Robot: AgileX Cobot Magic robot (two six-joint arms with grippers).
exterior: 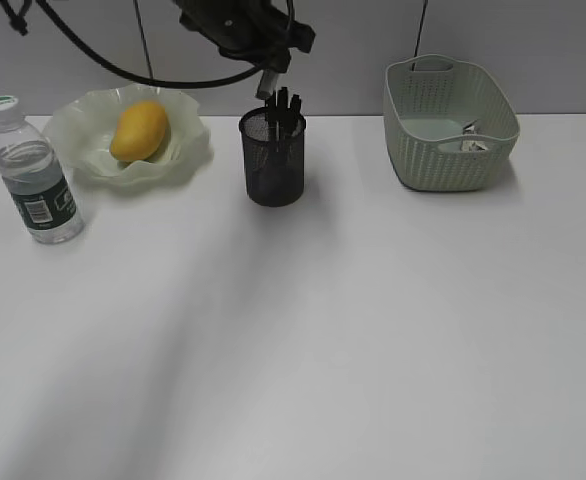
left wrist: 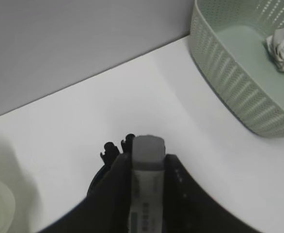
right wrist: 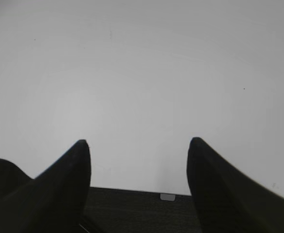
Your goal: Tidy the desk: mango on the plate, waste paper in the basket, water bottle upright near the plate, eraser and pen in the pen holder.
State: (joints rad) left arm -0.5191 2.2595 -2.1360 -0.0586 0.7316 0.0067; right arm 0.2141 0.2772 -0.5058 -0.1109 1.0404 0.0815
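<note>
Mango, paper, bottle sorted along the desk's far edge; my left gripper pinches grey eraser above black mesh holder, right gripper spread empty.

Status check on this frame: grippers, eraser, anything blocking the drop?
Left gripper shut on eraser, above pen holder. Right gripper open, empty. Pens in holder; nothing blocking seen.

Nothing here can actually be read. The water bottle wears a dark green label with a white barcode-like patch, its print too small to make out, and the eraser in the left gripper carries a blurred sleeve of dark, illegible marks.
</note>
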